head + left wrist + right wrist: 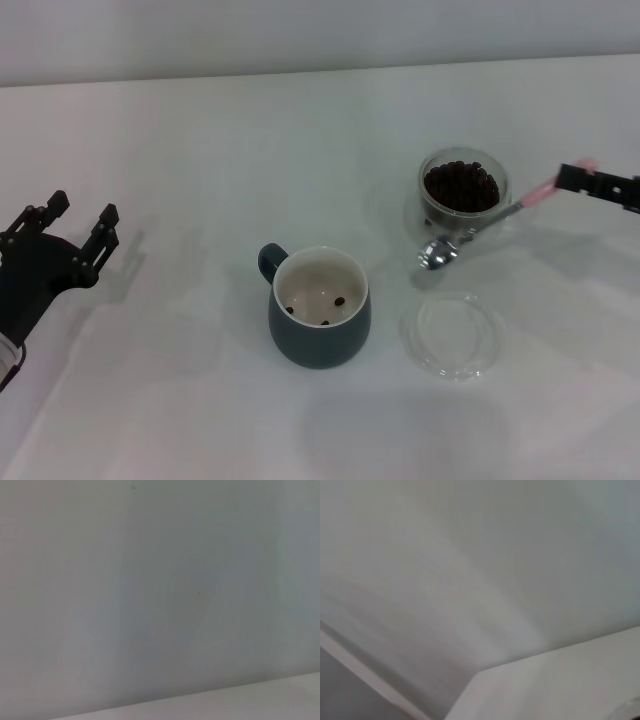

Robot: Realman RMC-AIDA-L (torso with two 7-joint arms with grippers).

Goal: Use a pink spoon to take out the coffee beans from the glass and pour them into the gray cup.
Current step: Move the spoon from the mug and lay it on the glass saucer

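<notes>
On the white table (180,140), center-front, sits the gray cup (319,310), handle pointing to my left and a bit back; I count three coffee beans on its cream bottom. Behind it & to my right is the glass (461,192), packed w/ coffee beans (460,186) nearly to the rim. Just in front of the glass, right of the cup, lies a flat round clear glass dish (452,334), apart from both.

My right gripper (577,176) comes in from the right edge, level w/ the glass, clamped on the pale pink handle end of the pink spoon (480,224). Spoon slants down toward my left across the glass's front; its shiny bowl is low, beside the glass base on the cup side, near the table. Can't tell if the bowl touches the table. No beans visible in the bowl.

My left gripper (78,225) is far off on the left side, well apart from everything, fingers spread, holding nothing.

Both wrist views: only blank pale surface, but for a sliver of the glass in the right one's bottom right corner.
</notes>
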